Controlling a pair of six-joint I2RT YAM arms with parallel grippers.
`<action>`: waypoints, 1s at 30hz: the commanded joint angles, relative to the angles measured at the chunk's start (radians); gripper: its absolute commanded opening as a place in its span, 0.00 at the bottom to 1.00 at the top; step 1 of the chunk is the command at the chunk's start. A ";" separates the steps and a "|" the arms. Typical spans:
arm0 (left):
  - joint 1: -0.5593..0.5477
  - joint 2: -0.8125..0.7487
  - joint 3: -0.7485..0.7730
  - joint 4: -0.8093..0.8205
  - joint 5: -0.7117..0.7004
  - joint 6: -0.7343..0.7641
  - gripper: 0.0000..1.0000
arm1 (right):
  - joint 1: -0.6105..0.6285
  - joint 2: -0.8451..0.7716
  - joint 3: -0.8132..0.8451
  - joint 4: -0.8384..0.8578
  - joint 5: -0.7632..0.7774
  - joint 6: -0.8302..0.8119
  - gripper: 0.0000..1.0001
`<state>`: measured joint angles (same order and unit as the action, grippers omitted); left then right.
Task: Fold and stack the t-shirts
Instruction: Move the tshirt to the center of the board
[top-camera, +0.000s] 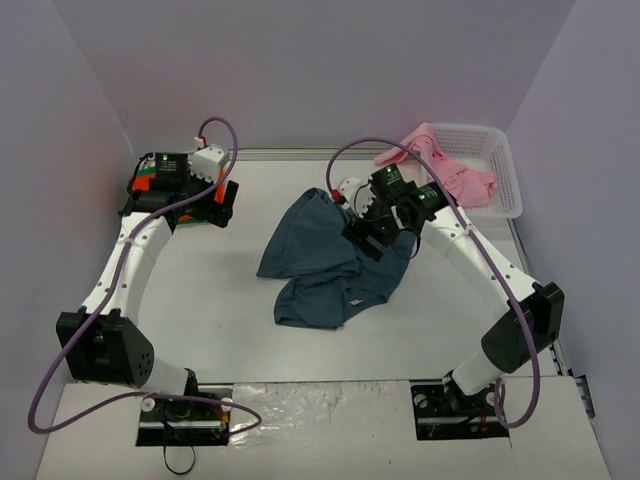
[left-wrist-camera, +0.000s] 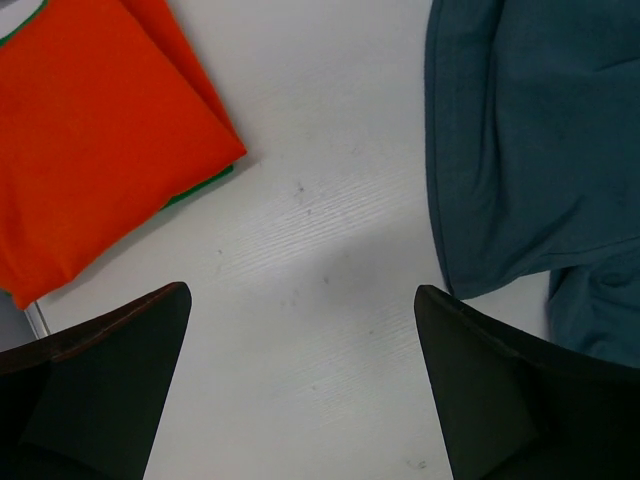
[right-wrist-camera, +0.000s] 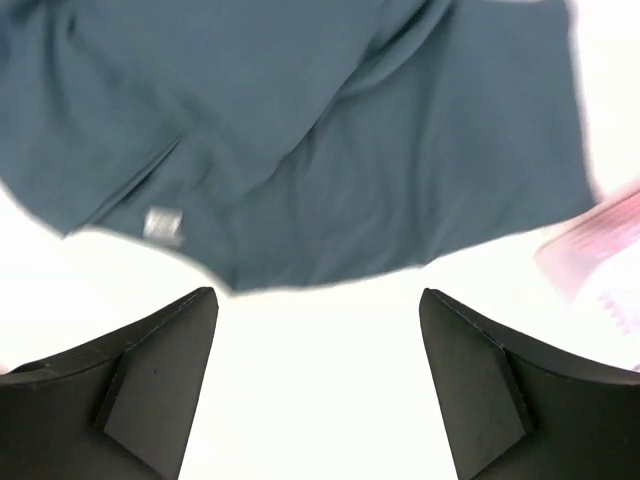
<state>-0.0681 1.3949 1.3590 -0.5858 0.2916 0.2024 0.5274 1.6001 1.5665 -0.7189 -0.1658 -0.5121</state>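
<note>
Up top, the slate-blue shirt (top-camera: 325, 265) is lying crumpled mid-counter (top-camera: 200, 300), and the pink shirt (top-camera: 445, 170) is spilling out of the basket (top-camera: 505, 185) at far right.

Left wrist: my left jaws are hanging wide open and empty over bare counter, between the folded orange-red shirt (left-wrist-camera: 100, 130) and the blue one.

Right wrist: my right jaws are gaping too, gripping nothing, with blue cloth just ahead.

Top external: high, behind the arm bases, tilted down over the whole bench (top-camera: 200, 310). 2 wrist views: close, facing down at the bench. All 3 share the slate-blue t-shirt (top-camera: 325, 265); in the left wrist view it lies at frame right.
</note>
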 joint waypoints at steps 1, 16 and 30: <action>-0.042 0.076 0.116 -0.055 0.014 -0.012 0.94 | 0.019 -0.037 -0.118 -0.102 0.040 0.029 0.78; -0.140 0.562 0.541 -0.169 0.371 -0.138 0.94 | -0.161 -0.150 -0.310 -0.096 -0.034 0.053 0.76; -0.190 0.911 0.831 -0.148 0.310 -0.238 0.81 | -0.210 -0.106 -0.318 -0.096 -0.060 0.055 0.76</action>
<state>-0.2661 2.3096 2.1136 -0.7284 0.6193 0.0174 0.3294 1.4807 1.2579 -0.7815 -0.2054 -0.4644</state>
